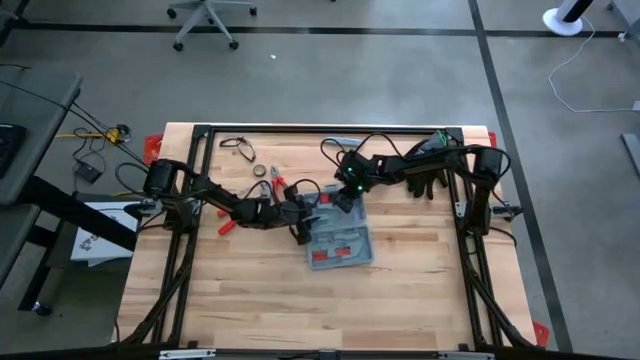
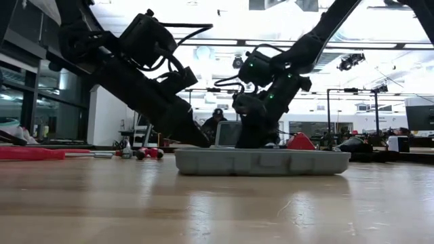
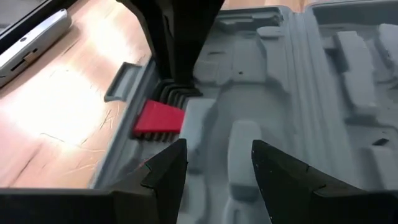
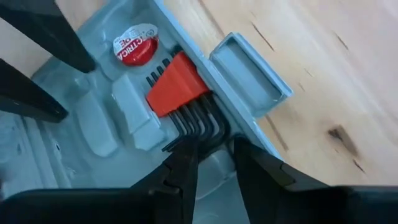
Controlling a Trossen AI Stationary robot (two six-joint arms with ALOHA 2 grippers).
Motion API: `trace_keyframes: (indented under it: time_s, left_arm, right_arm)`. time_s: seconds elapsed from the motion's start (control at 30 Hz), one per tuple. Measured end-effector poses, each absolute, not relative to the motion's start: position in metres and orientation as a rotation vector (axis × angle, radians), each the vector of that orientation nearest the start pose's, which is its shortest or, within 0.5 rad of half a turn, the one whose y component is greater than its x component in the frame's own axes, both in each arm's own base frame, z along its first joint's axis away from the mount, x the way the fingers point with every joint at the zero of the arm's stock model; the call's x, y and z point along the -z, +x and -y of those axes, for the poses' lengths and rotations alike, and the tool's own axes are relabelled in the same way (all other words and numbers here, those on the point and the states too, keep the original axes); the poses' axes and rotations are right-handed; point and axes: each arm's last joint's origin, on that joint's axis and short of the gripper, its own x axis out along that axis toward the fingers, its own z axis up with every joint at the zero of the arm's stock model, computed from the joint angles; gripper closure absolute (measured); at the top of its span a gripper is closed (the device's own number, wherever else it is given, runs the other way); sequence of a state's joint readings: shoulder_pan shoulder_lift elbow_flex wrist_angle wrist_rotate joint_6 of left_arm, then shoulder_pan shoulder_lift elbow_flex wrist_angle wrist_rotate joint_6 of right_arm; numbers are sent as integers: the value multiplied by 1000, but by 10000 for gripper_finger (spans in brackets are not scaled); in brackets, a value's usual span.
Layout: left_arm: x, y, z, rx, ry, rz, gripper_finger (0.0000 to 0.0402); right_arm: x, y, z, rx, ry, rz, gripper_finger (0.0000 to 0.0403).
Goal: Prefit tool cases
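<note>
The blue-grey tool case [image 1: 340, 240] lies open on the wooden table, its moulded slots up, with red-handled tools [image 1: 335, 255] in its near part. A black hex key set in a red holder [image 4: 177, 84] sits in a slot at the case's far end, beside the latch tab [image 4: 252, 71]. My right gripper [image 4: 214, 155] reaches down from the far right and is part open around that set. My left gripper [image 3: 217, 168] stands open low over the case's left part; I cannot tell whether it touches the case. My right gripper has the bent ends of the black hex keys [image 4: 205, 127] between its two fingertips, next to the case's rim. The fingers slant steeply down from the table's far right side. The set lies in its slot, red holder resting on the case's inner moulding.
A round red-labelled piece [image 4: 135, 45] sits in the case near the keys. Loose red-handled tools [image 1: 226, 226] and pliers [image 1: 278, 183] lie left of the case, black gloves [image 1: 425, 182] at the far right, a slim grey bar [image 3: 31, 37] beside the case. Bare wood stretches toward the near edge.
</note>
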State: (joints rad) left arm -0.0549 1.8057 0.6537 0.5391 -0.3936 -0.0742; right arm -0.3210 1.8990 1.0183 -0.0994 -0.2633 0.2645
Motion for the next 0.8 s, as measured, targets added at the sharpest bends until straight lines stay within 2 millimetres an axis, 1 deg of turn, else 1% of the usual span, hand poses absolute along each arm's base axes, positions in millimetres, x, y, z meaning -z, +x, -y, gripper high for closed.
trace_keyframes:
  time_s: [0.5, 0.6, 0.8]
  left_arm:
    - [-102, 311, -11, -362, 40, -644, 227]
    - [-101, 310, -13, -364, 40, -654, 227]
    - [-100, 310, -13, -364, 40, -660, 227]
  right_arm:
    - [-131, 356, 98, 4, 571, -814, 304]
    - [-130, 356, 98, 19, 572, -820, 304]
    - [-127, 351, 107, 117, 562, -854, 304]
